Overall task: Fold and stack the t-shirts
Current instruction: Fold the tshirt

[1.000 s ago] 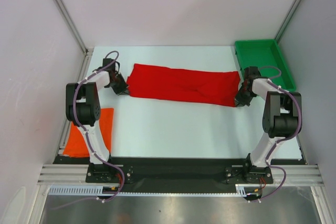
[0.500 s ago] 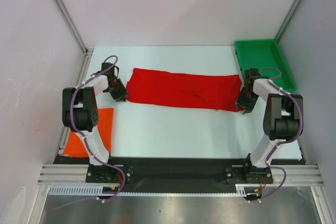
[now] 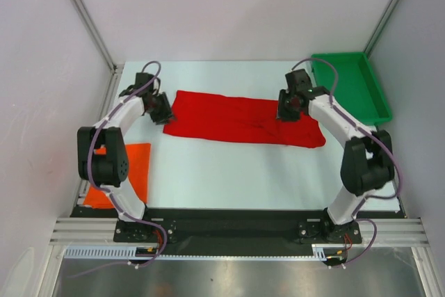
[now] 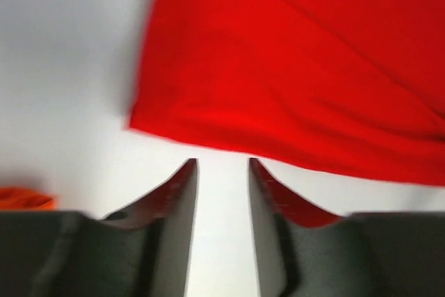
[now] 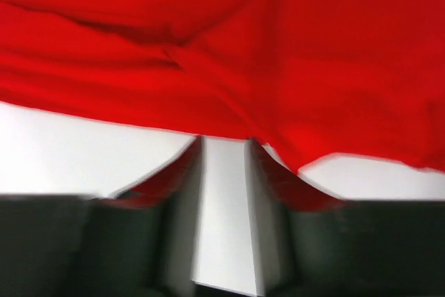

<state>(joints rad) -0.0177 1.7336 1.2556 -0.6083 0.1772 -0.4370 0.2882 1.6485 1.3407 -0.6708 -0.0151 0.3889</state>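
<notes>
1. Here's the white table (image 3: 229, 179), and the bright red cloth t-shirt (image 3: 236, 117) lies across its middle as one long, narrow band running left to right, with creases bunched toward the right half.
2. The left gripper (image 4: 222, 161) sits at the band's left end. Its fingers are parted, bare table shows between them and the cloth's edge is just ahead, so it's holding nothing.
3. The right gripper (image 5: 223, 139) hangs over the right part of the band. Its wrist view is smeared, but the jaws look parted with only table in the gap, so I call it open and empty.
4. The orange cloth t-shirt (image 3: 139, 165) lies at the near left corner. It's a flat, neat rectangle, partly hidden behind the left arm and well apart from the red one.
5. The green plastic tray (image 3: 348, 81) stands at the far right corner, near the band's right end and not touching it.
6. The score as I read it: the orange one looks fully folded. The red one has its lengthwise folds in and no sleeves sticking out, but it's far too long to count as finished.
7. What's left: fold the band across its length, probably more than once, down to a rectangle like the orange one. Then one shirt goes on top of the other, and no stack exists yet.
</notes>
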